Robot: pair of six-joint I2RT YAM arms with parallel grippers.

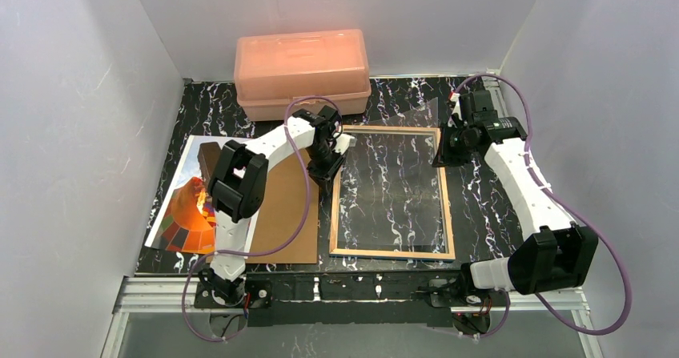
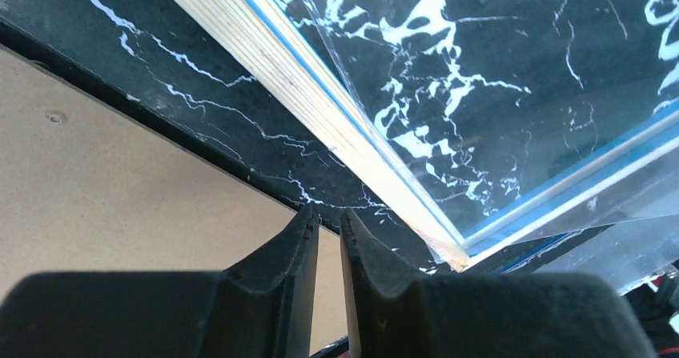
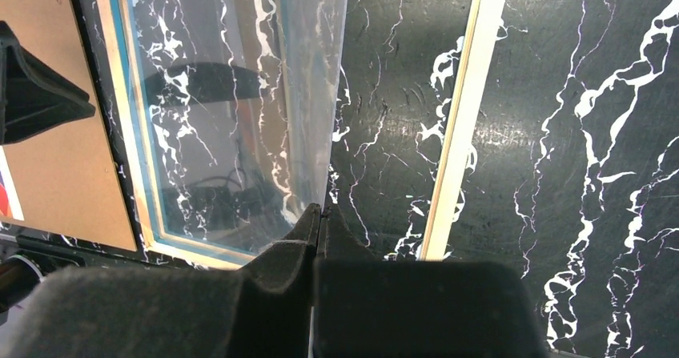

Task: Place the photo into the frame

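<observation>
A black marble-look tabletop with white veins (image 1: 480,214) was boxed in by plain white walls (image 1: 80,94) on three sides. The big rectangular picture frame (image 1: 392,254) was laid flat mid-table, pale wood back edge up, with a blue rim seen just inside it in the wrist views. Its clear see-through pane (image 3: 240,94) was tipped up off the frame – one edge was pinched tight in the right gripper (image 3: 323,210). The left gripper (image 2: 328,214) was moving just beside the frame's left rail, fingers parted only a crack, nothing between them. The orange balloon photo (image 1: 186,214) was left face up at the far left, partly covering a plain brown backing board (image 1: 280,214). A peach plastic box (image 1: 303,62) was set at the back with its lid shut – contents couldn't be seen.
</observation>
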